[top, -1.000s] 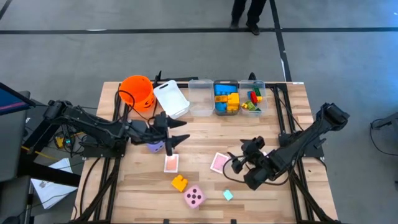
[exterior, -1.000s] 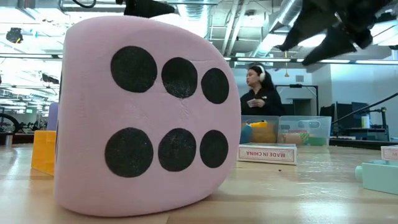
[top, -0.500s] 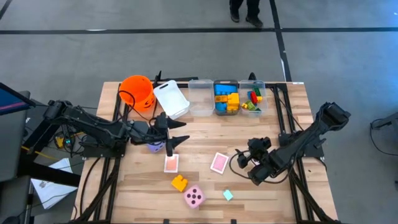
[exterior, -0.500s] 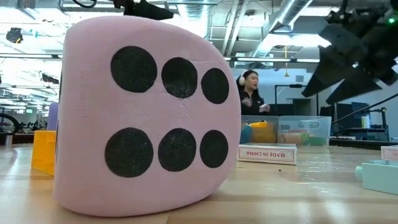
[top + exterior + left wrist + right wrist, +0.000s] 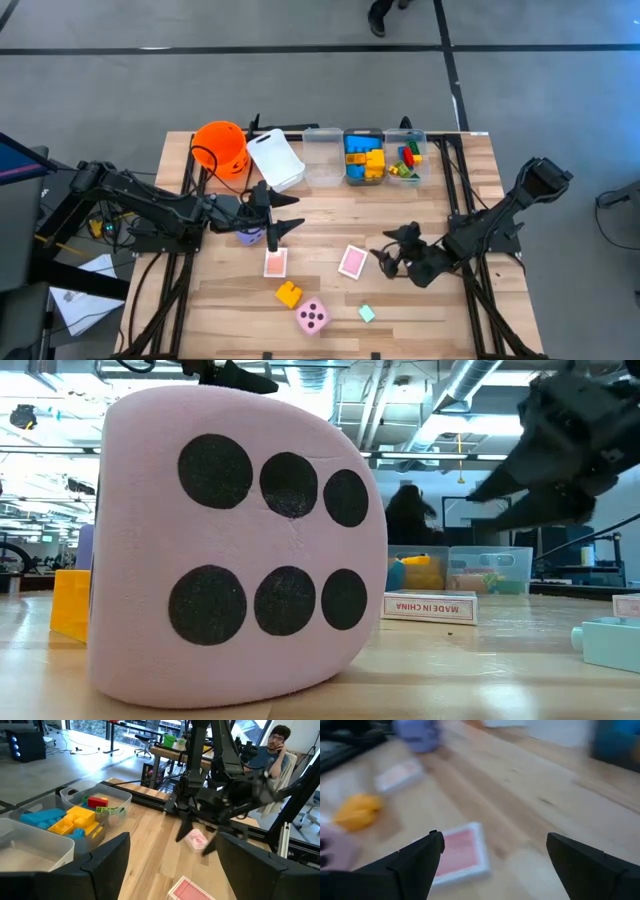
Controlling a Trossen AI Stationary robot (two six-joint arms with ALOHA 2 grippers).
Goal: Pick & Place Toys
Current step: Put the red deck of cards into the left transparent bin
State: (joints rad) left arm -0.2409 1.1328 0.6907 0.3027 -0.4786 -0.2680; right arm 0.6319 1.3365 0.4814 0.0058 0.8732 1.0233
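My right gripper hangs open just above the table, right of a pink-backed card; in its wrist view that card lies ahead between the fingers, untouched. My left gripper waits open in the air over the table's left middle, with a purple die on the table beneath the arm. A second pink card, a yellow brick, a pink dotted die and a pale teal brick lie on the near half.
Along the far edge stand an orange bucket, a white bin, a clear bin and two bins of bricks. In the low view the pink die fills the left. A person sits beyond the table's right end.
My right gripper has come down nearer the table, tipping its fingers further downward. My left arm has kept still and no toy has moved.
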